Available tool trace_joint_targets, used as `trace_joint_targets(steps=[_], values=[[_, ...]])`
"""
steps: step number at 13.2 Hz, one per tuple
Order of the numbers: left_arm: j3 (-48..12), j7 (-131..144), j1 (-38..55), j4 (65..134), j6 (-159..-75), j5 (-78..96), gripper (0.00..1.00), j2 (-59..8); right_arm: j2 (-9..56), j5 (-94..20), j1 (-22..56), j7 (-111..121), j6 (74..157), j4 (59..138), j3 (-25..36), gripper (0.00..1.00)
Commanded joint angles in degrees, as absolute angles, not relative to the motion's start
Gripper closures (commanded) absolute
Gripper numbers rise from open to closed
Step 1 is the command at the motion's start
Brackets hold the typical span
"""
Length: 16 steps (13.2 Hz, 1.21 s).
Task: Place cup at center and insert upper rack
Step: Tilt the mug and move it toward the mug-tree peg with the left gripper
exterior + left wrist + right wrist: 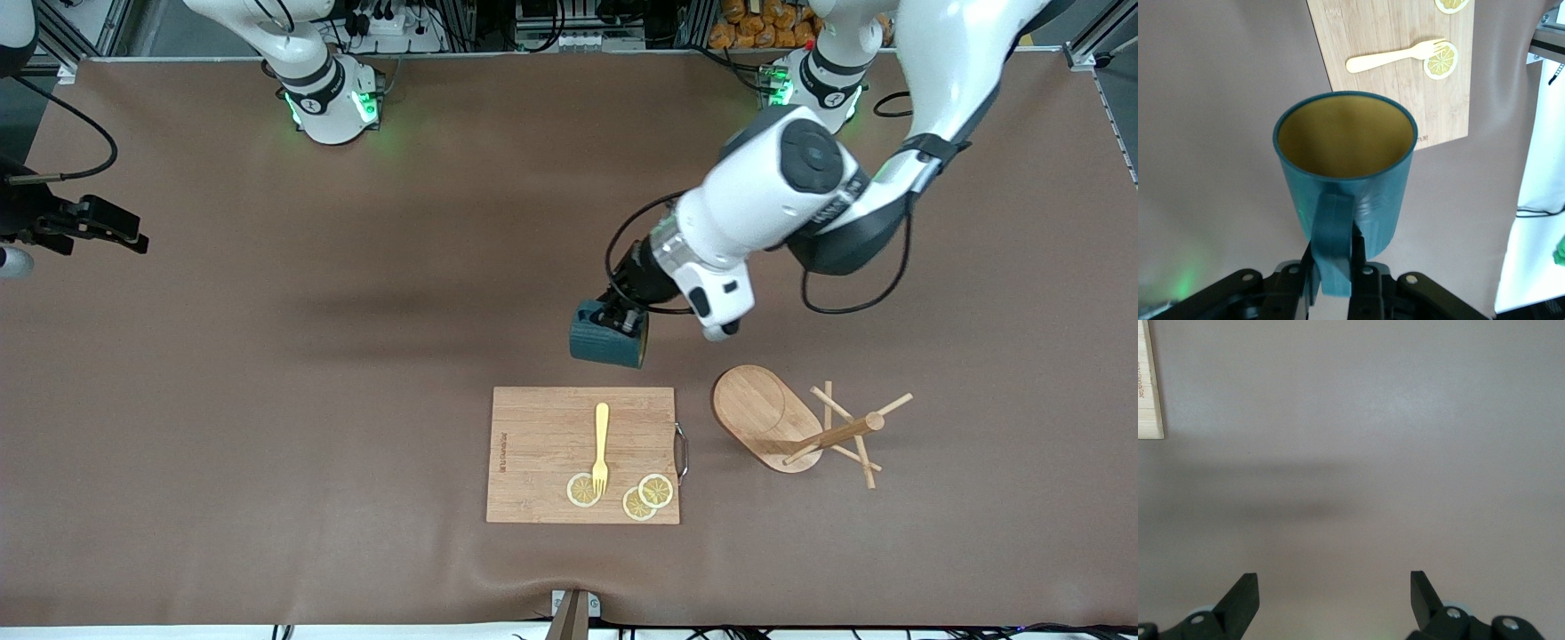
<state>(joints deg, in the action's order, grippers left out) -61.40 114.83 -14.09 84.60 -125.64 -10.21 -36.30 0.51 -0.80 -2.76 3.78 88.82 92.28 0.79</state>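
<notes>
My left gripper (624, 320) is shut on the loop handle of the dark teal cup (607, 345). It holds the cup tilted in the air over the bare table, just off the cutting board's edge that faces the robots. In the left wrist view the cup (1345, 180) shows its yellowish-tan inside, with the left gripper (1335, 257) pinching the handle. The upper rack (769, 416) stands upright beside the board toward the left arm's end, and its pegs (845, 433) point outward. My right gripper (1333, 593) is open and empty, waiting at the right arm's end of the table (124, 233).
A rectangular wooden cutting board (542, 444) carries a yellow fork (601, 444) and three lemon slices (645, 498). A metal handle (682, 452) is on its side facing the rack. The board also shows in the left wrist view (1385, 33). Brown mat (311, 400) covers the table.
</notes>
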Motion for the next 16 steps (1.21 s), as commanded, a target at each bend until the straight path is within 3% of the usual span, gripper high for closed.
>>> trace_joint_targets(steps=[1,7,16], values=[[-64.94,110.49,-20.37,87.09,-126.21,-5.55,1.0,-35.6,0.79,-0.7,-2.29,3.43,88.24,91.32,0.97,0.0],[-66.36,99.42,-29.6,89.12,-125.42,4.56,1.0,-35.68,0.79,-0.7,-2.28,3.87,88.24,90.35,1.05,0.0],[-66.1,81.67,-40.16,89.47,-115.24,19.32,1.0,-37.88,0.79,-0.7,-2.2,3.34,88.24,90.7,0.88,0.0]])
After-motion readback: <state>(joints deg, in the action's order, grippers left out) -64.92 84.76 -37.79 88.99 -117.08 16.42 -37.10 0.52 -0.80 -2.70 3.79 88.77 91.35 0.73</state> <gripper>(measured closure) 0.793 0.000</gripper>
